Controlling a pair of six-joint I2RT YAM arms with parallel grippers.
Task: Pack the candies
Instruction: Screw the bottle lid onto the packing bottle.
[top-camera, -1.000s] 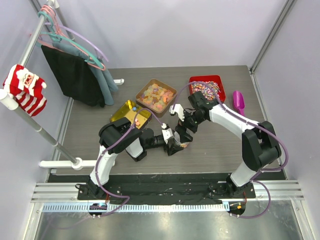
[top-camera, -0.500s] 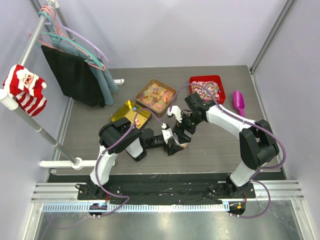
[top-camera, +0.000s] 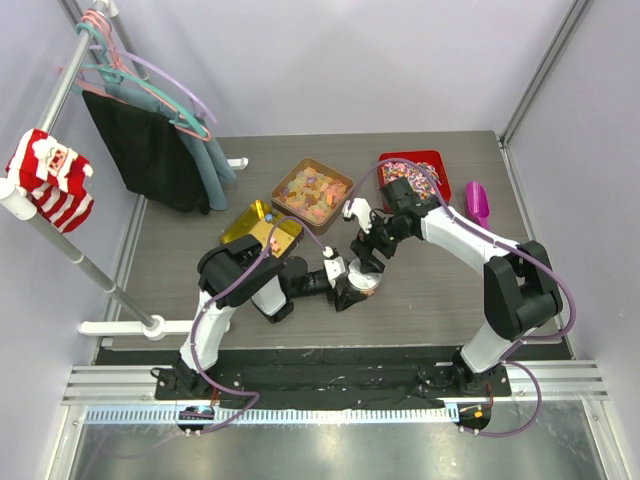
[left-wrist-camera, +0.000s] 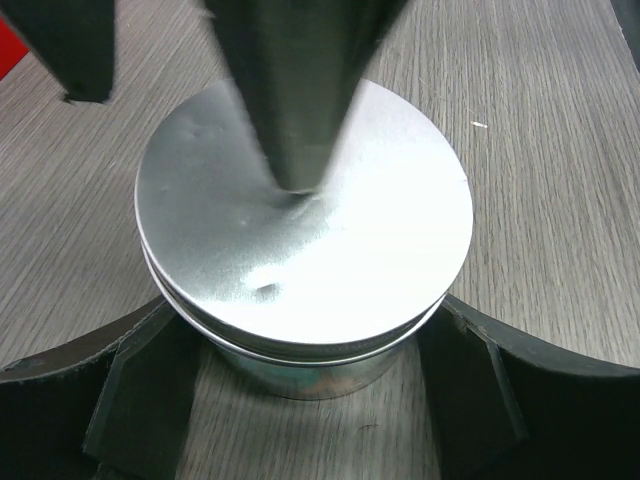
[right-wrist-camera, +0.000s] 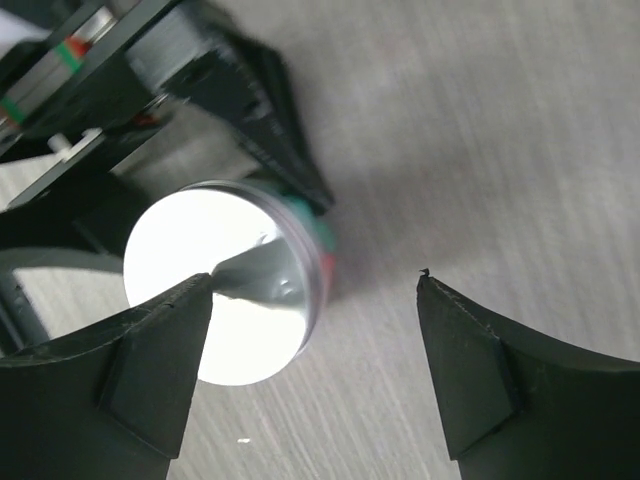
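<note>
Standing on the worktop (left-wrist-camera: 560, 150), the lidded jar (left-wrist-camera: 380, 230) sat clamped between the left jaws, while the right jaws hung wide apart, empty, just above it.

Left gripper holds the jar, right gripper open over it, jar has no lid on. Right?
Wrong on one point: the jar has a silver lid on it, as the left wrist view shows. The rest holds: the left gripper holds the jar and the right gripper is open over it.
</note>
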